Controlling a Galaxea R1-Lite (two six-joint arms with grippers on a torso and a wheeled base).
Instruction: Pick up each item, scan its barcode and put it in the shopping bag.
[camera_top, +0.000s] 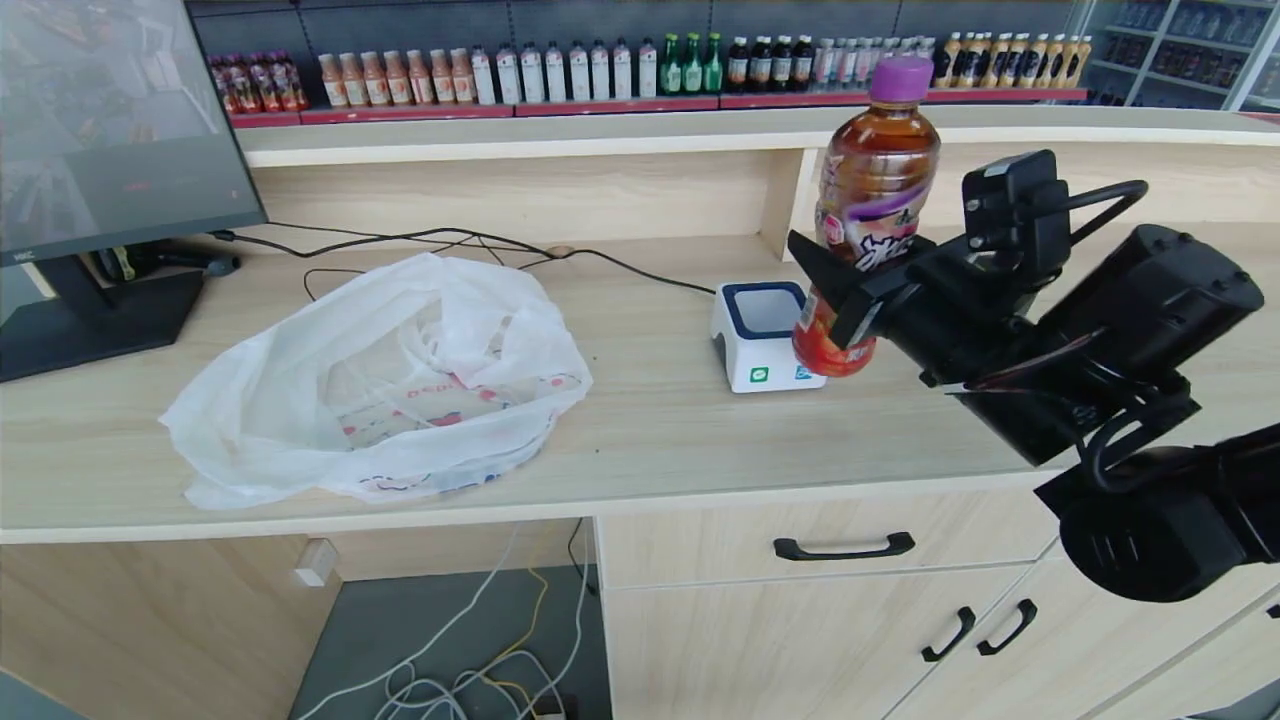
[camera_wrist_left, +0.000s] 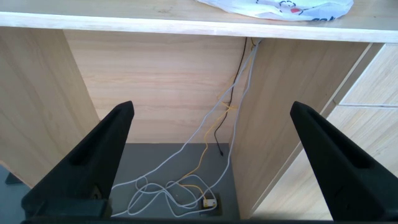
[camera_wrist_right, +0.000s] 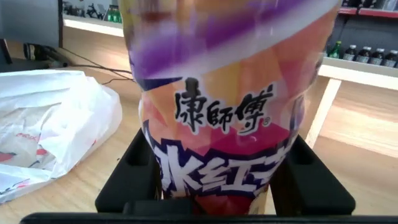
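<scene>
The left gripper (camera_wrist_left: 211, 112) hangs below the light wooden counter (camera_top: 650, 430), its two black fingers spread wide with nothing between them, facing the open recess where cables trail to the floor. On the counter lies the thin white plastic shopping bag (camera_top: 380, 380), slumped low with its mouth open upward. To its right sits the small white scanner box with a blue-rimmed window (camera_top: 765, 340). The clear plastic bottle of amber tea with a purple cap (camera_top: 875, 190) is held upright in the air, its base just beside the scanner's right edge. The right gripper (camera_top: 840, 290) is clamped around the bottle's lower labelled body. The bottle looks full, so fairly heavy (its glossy sleeve is likely slippery), and its thin walls would give under squeeze; a low, firm hold on the body suits it.
</scene>
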